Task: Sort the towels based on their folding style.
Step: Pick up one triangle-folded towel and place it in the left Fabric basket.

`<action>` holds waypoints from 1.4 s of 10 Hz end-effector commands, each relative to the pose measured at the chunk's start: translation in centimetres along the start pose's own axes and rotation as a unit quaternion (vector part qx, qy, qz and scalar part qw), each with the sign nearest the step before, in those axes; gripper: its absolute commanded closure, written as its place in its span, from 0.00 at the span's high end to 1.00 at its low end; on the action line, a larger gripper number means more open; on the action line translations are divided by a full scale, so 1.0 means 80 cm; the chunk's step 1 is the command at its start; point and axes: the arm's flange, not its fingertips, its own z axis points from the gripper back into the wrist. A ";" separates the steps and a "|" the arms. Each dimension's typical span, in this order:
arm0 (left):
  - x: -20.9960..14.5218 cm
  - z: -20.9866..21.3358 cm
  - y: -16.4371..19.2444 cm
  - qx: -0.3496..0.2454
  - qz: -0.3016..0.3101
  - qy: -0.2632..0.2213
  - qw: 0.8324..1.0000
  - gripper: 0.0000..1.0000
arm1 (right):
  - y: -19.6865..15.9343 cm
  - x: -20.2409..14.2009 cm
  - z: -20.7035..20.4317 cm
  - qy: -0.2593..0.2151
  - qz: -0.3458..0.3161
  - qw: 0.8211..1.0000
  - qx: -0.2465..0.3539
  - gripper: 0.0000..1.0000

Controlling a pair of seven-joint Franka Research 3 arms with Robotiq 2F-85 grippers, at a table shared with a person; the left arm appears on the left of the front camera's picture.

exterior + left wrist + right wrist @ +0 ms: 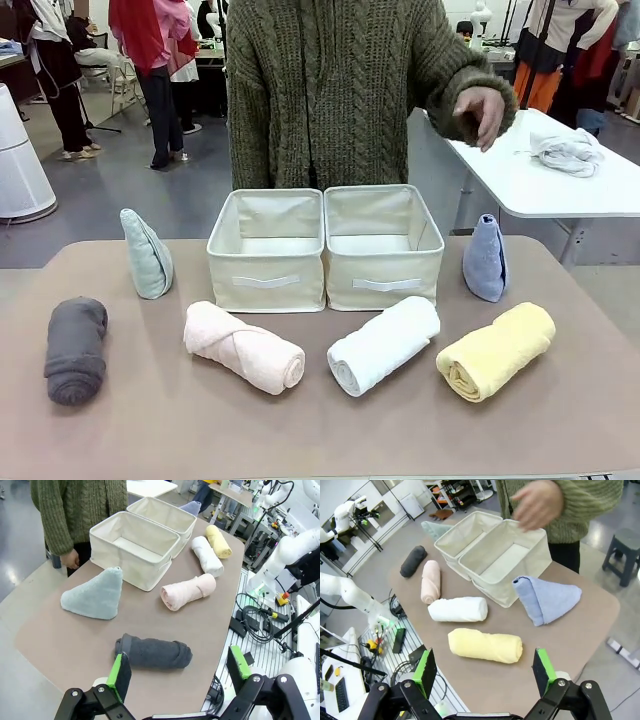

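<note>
Six towels lie on the tan table. A dark grey roll [75, 350] [154, 652] is at the left, then a pink roll [245, 346] [188, 591], a white roll [384, 344] [458, 609] and a yellow roll [496, 350] [485, 645]. A pale green cone [146, 254] [95, 595] stands left of two fabric bins, a blue cone [485, 258] [547, 598] right of them. My left gripper [180, 675] hangs open high up, short of the grey roll. My right gripper [485, 671] hangs open high up, short of the yellow roll. Neither holds anything.
Two cream fabric bins [266, 250] [383, 246] stand side by side at the table's far middle, both empty. A person in a green knit sweater stands behind them, one hand [482, 114] raised. A whitish cloth bundle [566, 150] lies on a white side table.
</note>
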 end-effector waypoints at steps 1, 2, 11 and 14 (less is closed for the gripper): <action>0.001 0.002 -0.003 -0.003 -0.007 -0.004 1.000 1.00 | -0.002 -0.002 0.000 -0.002 0.007 1.000 0.004 1.00; 0.001 0.002 -0.003 -0.003 -0.007 -0.004 1.000 1.00 | -0.002 -0.002 0.000 -0.002 0.007 1.000 0.004 1.00; 0.001 0.002 -0.003 -0.003 -0.007 -0.004 1.000 1.00 | -0.002 -0.002 0.000 -0.002 0.007 1.000 0.004 1.00; 0.001 0.002 -0.003 -0.003 -0.007 -0.004 1.000 1.00 | -0.002 -0.002 0.000 -0.002 0.007 1.000 0.004 1.00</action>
